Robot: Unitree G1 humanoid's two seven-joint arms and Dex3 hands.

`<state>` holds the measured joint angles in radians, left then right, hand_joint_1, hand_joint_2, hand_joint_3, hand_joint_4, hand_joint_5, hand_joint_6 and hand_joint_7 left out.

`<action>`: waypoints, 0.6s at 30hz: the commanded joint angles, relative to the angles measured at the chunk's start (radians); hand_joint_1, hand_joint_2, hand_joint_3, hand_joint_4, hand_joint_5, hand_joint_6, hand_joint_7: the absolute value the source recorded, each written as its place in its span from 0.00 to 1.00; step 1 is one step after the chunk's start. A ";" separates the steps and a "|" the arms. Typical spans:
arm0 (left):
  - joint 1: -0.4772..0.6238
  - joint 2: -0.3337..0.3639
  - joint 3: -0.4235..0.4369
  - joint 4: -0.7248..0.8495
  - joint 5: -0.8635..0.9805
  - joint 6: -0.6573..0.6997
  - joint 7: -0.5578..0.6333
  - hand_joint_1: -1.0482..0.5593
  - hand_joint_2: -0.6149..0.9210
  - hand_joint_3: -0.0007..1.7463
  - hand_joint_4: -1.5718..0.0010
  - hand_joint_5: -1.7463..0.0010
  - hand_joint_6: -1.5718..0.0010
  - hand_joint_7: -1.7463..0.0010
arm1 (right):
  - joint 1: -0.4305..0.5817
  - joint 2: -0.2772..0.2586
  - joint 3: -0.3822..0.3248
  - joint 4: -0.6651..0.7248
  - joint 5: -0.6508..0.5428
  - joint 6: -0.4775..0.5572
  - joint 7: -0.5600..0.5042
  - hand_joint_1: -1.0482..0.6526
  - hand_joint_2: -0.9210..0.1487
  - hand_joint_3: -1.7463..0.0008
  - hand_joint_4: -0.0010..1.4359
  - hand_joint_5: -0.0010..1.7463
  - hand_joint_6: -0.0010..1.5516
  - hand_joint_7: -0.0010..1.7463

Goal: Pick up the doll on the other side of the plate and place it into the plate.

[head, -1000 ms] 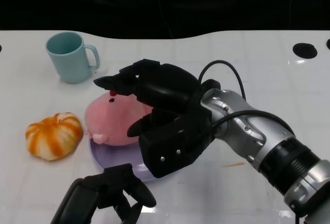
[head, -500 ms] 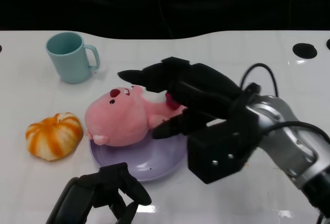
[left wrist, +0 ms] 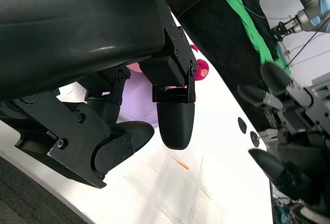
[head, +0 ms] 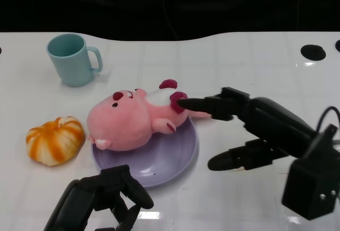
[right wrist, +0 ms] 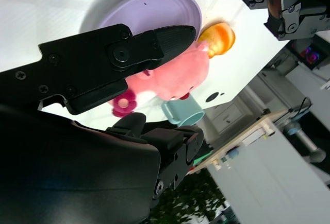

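Observation:
The pink doll [head: 130,119] lies across the far left part of the purple plate [head: 164,159], its head over the plate's left rim and its dark pink feet toward the far right. My right hand [head: 249,127] is to the right of the plate, fingers spread and holding nothing; one fingertip is close to the doll's foot. The right wrist view shows the doll [right wrist: 178,77] and plate [right wrist: 149,15] beyond my spread fingers. My left hand [head: 101,202] stays at the near edge in front of the plate, fingers curled in on nothing.
A light blue mug [head: 71,58] stands at the far left. An orange pumpkin-shaped toy [head: 56,139] lies left of the plate. A black round hole [head: 314,51] marks the table's far right. A small orange stain lies under my right hand.
My right hand has let go of the doll and drawn back to the right and toward me. The doll now rests on the plate, almost fully uncovered.

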<state>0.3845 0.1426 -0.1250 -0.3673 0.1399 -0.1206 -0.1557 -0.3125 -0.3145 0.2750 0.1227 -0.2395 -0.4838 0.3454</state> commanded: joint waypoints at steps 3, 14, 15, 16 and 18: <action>-0.001 0.012 0.005 0.000 -0.006 -0.003 -0.002 0.60 0.75 0.61 0.50 0.13 0.49 0.31 | 0.090 -0.031 -0.066 -0.055 0.039 0.009 -0.006 0.31 0.00 0.95 0.14 0.62 0.35 0.14; -0.008 0.020 0.013 0.010 -0.003 -0.003 -0.001 0.60 0.76 0.59 0.50 0.12 0.49 0.32 | 0.292 -0.056 -0.156 -0.218 0.170 0.148 0.045 0.65 0.31 0.55 0.49 0.78 0.54 0.51; -0.010 0.022 0.014 0.014 -0.004 -0.008 -0.002 0.60 0.76 0.59 0.50 0.12 0.49 0.32 | 0.313 -0.054 -0.165 -0.250 0.188 0.181 0.049 0.67 0.37 0.45 0.50 0.81 0.53 0.55; -0.011 0.023 0.015 0.016 -0.004 -0.012 -0.002 0.60 0.76 0.59 0.50 0.12 0.49 0.32 | 0.326 -0.052 -0.171 -0.272 0.200 0.204 0.052 0.68 0.42 0.36 0.51 0.85 0.52 0.61; -0.012 0.026 0.017 0.017 -0.005 -0.014 -0.004 0.60 0.76 0.60 0.50 0.13 0.49 0.32 | 0.347 -0.052 -0.179 -0.309 0.216 0.240 0.058 0.71 0.45 0.27 0.53 0.87 0.51 0.68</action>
<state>0.3745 0.1533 -0.1161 -0.3599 0.1376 -0.1221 -0.1557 0.0201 -0.3534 0.1186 -0.1562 -0.0427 -0.2670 0.3965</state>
